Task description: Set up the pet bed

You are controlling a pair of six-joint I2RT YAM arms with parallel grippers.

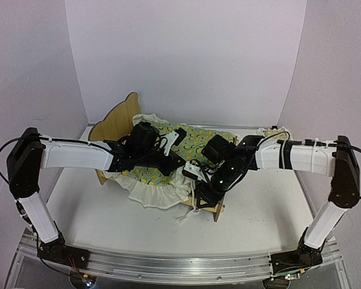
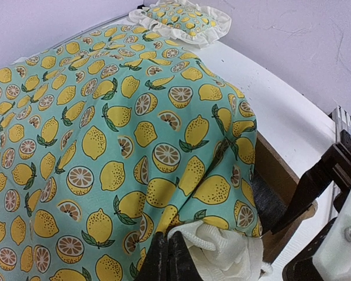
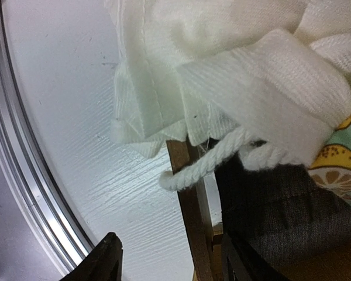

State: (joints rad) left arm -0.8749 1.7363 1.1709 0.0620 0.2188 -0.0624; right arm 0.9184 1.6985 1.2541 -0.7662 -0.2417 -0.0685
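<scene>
The pet bed [image 1: 115, 122] sits mid-table [image 1: 262, 208], its long axis running from the curved headboard at the far left to the foot end at the near right. The lemon blanket [image 2: 105, 146] is draped over most of it. My left gripper [image 2: 167, 259] is clenched tight at the blanket's near hem, and the cloth tents up to the fingertips, so I judge a fold is pinched there. My right gripper [image 3: 169, 257] is released, its jaws standing apart on either side of the wooden near side rail [image 3: 193, 205] without touching it. The dark mattress pad [image 3: 269, 205] lies just inside that rail, under the white ruffle and a loose cord [image 3: 205, 167]. The foot corner is my right arm's to reach; the headboard end lies nearer my left. The pillow [image 2: 184, 17] waits on the table beyond the bed's foot end
</scene>
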